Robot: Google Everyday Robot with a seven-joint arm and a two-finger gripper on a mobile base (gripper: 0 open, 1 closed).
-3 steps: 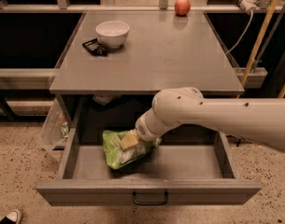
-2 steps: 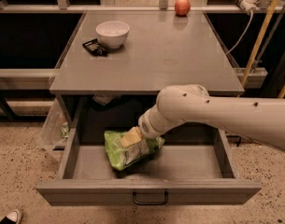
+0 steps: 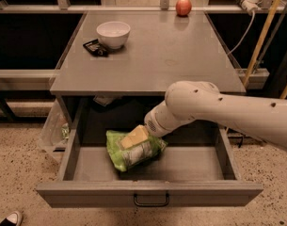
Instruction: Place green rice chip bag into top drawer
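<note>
The green rice chip bag lies inside the open top drawer, left of its middle, resting on the drawer floor. My gripper reaches down from the right into the drawer and sits on top of the bag, by a yellow block on the bag's upper side. My white arm crosses over the right half of the drawer and hides part of its back. The drawer is pulled fully out, and its dark wire handle is at the front centre.
On the grey cabinet top stand a white bowl and a small black flat object at the back left, and a red apple at the back. A clear plastic bag hangs at the cabinet's left. Yellow poles stand at the right.
My arm and gripper have shifted a little to the right, and the bag has moved with them toward the drawer's middle.
</note>
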